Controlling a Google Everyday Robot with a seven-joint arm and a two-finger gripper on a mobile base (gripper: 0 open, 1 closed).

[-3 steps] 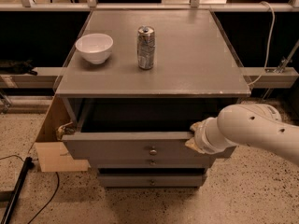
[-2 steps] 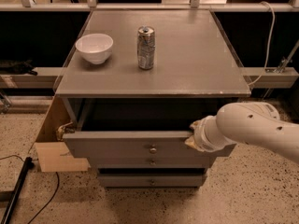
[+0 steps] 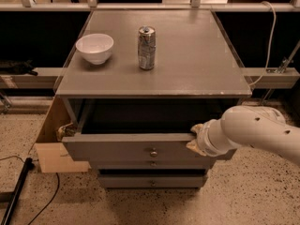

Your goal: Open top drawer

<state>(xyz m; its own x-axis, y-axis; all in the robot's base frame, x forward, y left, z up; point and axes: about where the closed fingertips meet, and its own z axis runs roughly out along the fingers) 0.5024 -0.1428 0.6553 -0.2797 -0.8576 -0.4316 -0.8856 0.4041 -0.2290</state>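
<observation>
The top drawer (image 3: 126, 146) of the grey cabinet stands pulled out, its dark inside showing below the cabinet top. A small round knob (image 3: 153, 152) sits at the centre of its front. My gripper (image 3: 196, 137) is at the right end of the drawer's front, at its upper edge. The white arm (image 3: 253, 130) comes in from the right, and the gripper's fingertips show at its left end.
A white bowl (image 3: 95, 47) and a silver can (image 3: 146, 48) stand on the cabinet top (image 3: 187, 60). Two lower drawers (image 3: 152, 179) sit beneath. A cardboard piece (image 3: 51, 156) leans at the cabinet's left side. A black cable (image 3: 18, 191) lies on the speckled floor.
</observation>
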